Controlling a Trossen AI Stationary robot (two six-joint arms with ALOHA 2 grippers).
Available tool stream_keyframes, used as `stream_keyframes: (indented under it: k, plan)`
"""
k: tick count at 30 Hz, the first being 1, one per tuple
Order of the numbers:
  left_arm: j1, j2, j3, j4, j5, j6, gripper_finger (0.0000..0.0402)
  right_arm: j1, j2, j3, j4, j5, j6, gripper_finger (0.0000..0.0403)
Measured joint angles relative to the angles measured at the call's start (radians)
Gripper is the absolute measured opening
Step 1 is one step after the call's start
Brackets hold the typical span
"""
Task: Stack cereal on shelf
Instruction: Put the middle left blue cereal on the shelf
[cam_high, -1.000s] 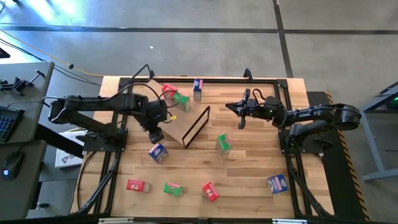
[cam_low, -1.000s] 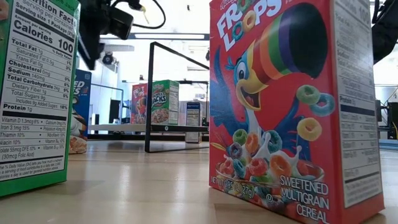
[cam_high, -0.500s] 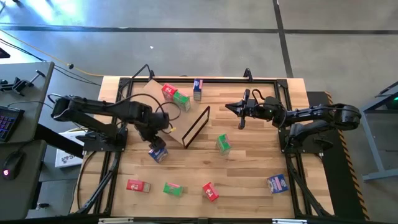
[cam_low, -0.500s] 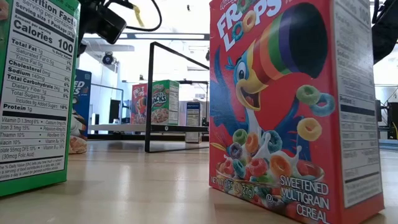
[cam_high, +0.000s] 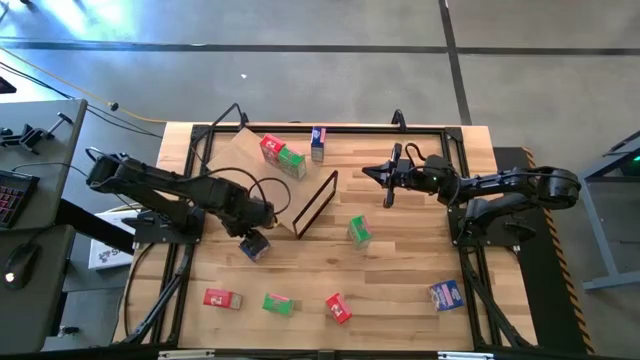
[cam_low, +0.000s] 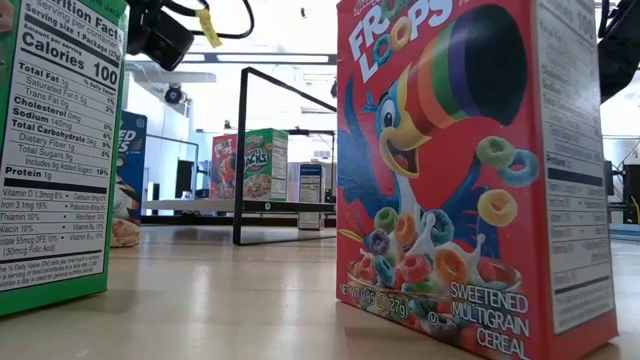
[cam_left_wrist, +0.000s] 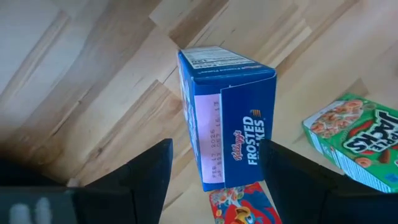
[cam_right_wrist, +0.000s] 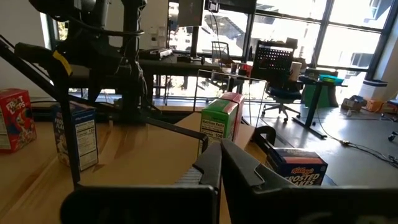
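A blue Frosted Flakes box (cam_left_wrist: 227, 118) stands on the tabletop left of the middle (cam_high: 252, 250). My left gripper (cam_left_wrist: 219, 149) is open right above it (cam_high: 255, 237), one finger on each side of the box's top. The shelf (cam_high: 250, 170) is a tan panel lying at the far left, with its dark frame (cam_high: 315, 205) at its right end. A red box (cam_high: 271, 149) and a green box (cam_high: 292, 162) lie on the panel. My right gripper (cam_high: 386, 182) is shut and empty, held over the table's far right part.
A blue-and-white box (cam_high: 318, 143) stands at the far edge. A green box (cam_high: 359, 231) lies mid-table. Red (cam_high: 222, 299), green (cam_high: 278, 303) and red (cam_high: 338, 308) boxes line the near edge, with a blue box (cam_high: 446, 294) at the near right.
My left gripper has gone from beside the shelf toward the table's near edge and now stands over the blue box, which has stayed in place. The right arm has kept still.
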Motion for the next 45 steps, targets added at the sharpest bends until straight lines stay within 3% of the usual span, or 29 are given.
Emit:
stream_keyframes:
  k: [15,20,27,38,45]
  plan:
    - [0.0,0.0,0.0,0.158,0.01,0.067,0.0232,0.0,0.0,0.0,0.0,0.0,0.003,0.0]
    - [0.035,0.0,0.0,0.157,0.116,0.072,0.0232,0.0,0.0,0.0,-0.001,0.0,0.003,0.0]
    - [0.038,0.0,0.0,0.157,0.129,0.075,0.0234,0.0,0.0,0.0,-0.002,0.0,0.003,0.0]
    - [0.036,0.0,0.0,0.164,0.118,0.066,0.0324,0.0,0.0,0.0,-0.002,0.0,0.004,0.0]
    - [0.015,0.0,0.0,0.159,0.102,0.062,0.0341,0.0,0.0,0.0,-0.004,0.0,0.004,0.0]
